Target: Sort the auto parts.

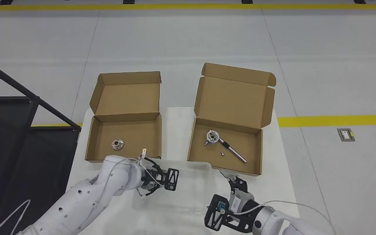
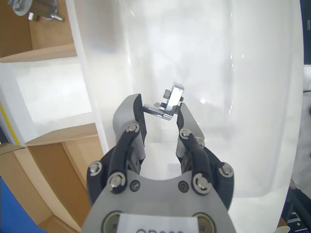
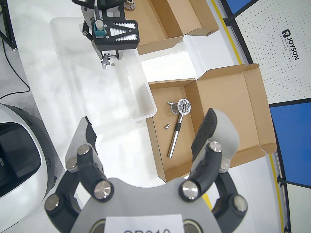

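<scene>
My left gripper (image 2: 160,112) is shut on a small L-shaped metal bracket (image 2: 171,101) and holds it above the clear plastic bin (image 2: 255,98). The right wrist view has the same gripper (image 3: 110,58) and bracket (image 3: 106,63) over the bin's far half. My right gripper (image 3: 148,132) is open and empty, near the table's front edge beside the right cardboard box (image 1: 254,154). That box holds a round toothed part (image 1: 211,138), a metal rod (image 1: 234,150) and a small screw (image 1: 222,153). The left cardboard box (image 1: 94,141) holds a flanged hub (image 1: 118,143).
Both boxes have their lids folded back, away from me. The bin (image 1: 197,167) lies in front of them, between the two arms. A yellow floor line (image 1: 329,121) runs beyond the table's right side. A black frame (image 1: 23,100) stands to the left.
</scene>
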{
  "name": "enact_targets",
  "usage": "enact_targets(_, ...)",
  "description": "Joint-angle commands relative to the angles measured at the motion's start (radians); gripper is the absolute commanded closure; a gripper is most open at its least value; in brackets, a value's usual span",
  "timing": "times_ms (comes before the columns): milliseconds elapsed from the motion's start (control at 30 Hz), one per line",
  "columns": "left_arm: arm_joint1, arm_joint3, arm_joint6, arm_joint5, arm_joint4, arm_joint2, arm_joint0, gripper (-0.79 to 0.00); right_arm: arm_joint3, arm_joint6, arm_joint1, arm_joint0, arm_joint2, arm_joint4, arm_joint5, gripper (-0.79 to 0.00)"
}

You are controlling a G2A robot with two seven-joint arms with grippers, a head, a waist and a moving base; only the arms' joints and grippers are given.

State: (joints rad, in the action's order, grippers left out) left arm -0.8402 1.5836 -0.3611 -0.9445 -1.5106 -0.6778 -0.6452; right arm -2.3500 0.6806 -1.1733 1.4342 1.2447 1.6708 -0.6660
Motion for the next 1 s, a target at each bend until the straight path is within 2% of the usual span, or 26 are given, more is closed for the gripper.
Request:
enact_targets(0,0.003,0.002,0.016,0.002,0.018,-0.02,-0.006,0.0,0.0,0.0,0.0,0.0,0.0,0.0,0.0,-0.785)
enact_targets(100,0.01,0.007,0.029,0.016,0.041,-0.058,-0.015,0.0,0.0,0.0,0.0,0.0,0.0,0.0,0.0,-0.785)
enact_targets(567,0.009,0.005,0.035,0.036,0.042,-0.063,-0.024,0.0,0.0,0.0,0.0,0.0,0.0,0.0,0.0,-0.785)
enact_targets(700,0.011,-0.013,0.042,0.055,0.088,-0.106,-0.019,0.0,0.0,0.0,0.0,0.0,0.0,0.0,0.0,-0.785)
enact_targets(900,0.018,-0.055,0.044,0.026,0.226,-0.185,-0.002,0.0,0.0,0.0,0.0,0.0,0.0,0.0,0.0,-0.785)
enact_targets(967,0.016,-0.057,-0.002,0.028,0.232,-0.19,0.01,0.0,0.0,0.0,0.0,0.0,0.0,0.0,0.0,-0.785)
